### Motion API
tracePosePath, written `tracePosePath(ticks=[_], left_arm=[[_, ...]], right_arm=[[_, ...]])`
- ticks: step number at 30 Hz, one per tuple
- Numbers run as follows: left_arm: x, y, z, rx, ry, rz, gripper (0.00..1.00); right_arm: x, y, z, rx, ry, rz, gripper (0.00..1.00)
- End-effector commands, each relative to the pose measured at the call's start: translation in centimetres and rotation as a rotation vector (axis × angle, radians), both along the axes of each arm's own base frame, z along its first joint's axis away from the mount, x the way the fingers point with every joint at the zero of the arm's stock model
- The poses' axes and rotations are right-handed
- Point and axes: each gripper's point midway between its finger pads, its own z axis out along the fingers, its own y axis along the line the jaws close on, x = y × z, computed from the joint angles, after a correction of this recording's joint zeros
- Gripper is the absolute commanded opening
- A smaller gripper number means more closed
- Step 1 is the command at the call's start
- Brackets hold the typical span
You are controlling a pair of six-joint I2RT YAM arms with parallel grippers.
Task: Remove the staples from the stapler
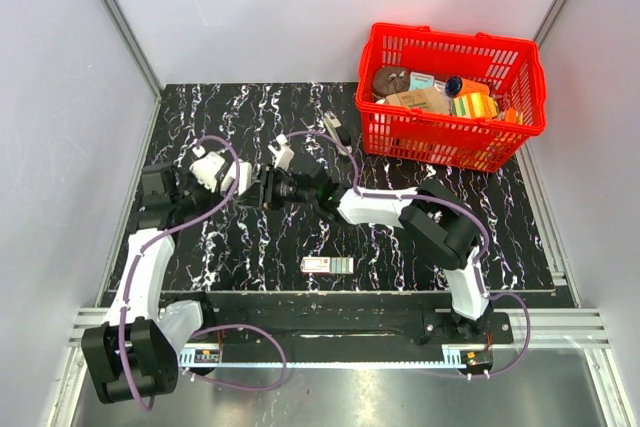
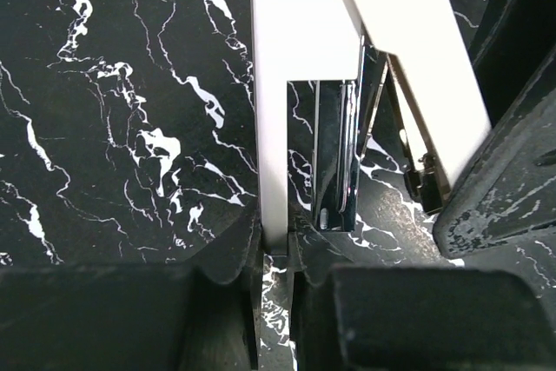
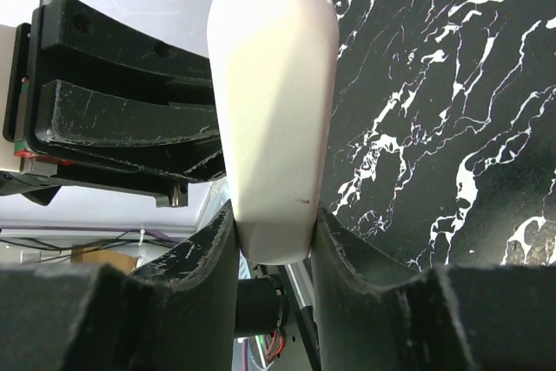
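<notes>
The white stapler is spread open, and its shiny metal magazine shows between the two white arms. My left gripper is shut on the thin edge of one white arm. My right gripper is shut on the rounded end of the other white arm. In the top view both grippers meet nose to nose at the table's left middle, left gripper and right gripper, with a white part of the stapler sticking out just behind them. I cannot make out any staples.
A small flat red-and-green labelled box lies near the front edge. A red basket of assorted items stands at the back right. A small dark object lies left of the basket. The black marbled table top ends at grey walls.
</notes>
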Motion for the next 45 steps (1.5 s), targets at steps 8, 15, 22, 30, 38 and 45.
tracePosePath(ticks=[8, 15, 22, 30, 38, 45], left_arm=[[1.4, 3.0, 0.3, 0.259, -0.196, -0.003, 0.0], [2.2, 5.2, 0.3, 0.45, -0.359, 0.01, 0.0], [2.6, 6.1, 1.0, 0.616, -0.478, -0.034, 0.0], [2.9, 6.6, 0.9, 0.721, -0.534, -0.069, 0.0], [2.6, 6.8, 0.3, 0.787, -0.576, -0.089, 0.0], [0.2, 2.7, -1.7, 0.544, -0.337, -0.215, 0.13]], right_arm=[[-1.6, -0.6, 3.5, 0.081, -0.074, 0.055, 0.0], [-2.8, -1.1, 1.2, 0.049, -0.085, 0.119, 0.0], [-3.4, -0.9, 0.3, 0.04, -0.122, 0.178, 0.0], [-3.6, -0.9, -0.4, 0.021, -0.136, 0.194, 0.0], [-3.7, -1.1, -1.0, 0.01, -0.133, 0.197, 0.0], [-2.7, -0.1, 1.1, 0.045, -0.154, 0.173, 0.0]])
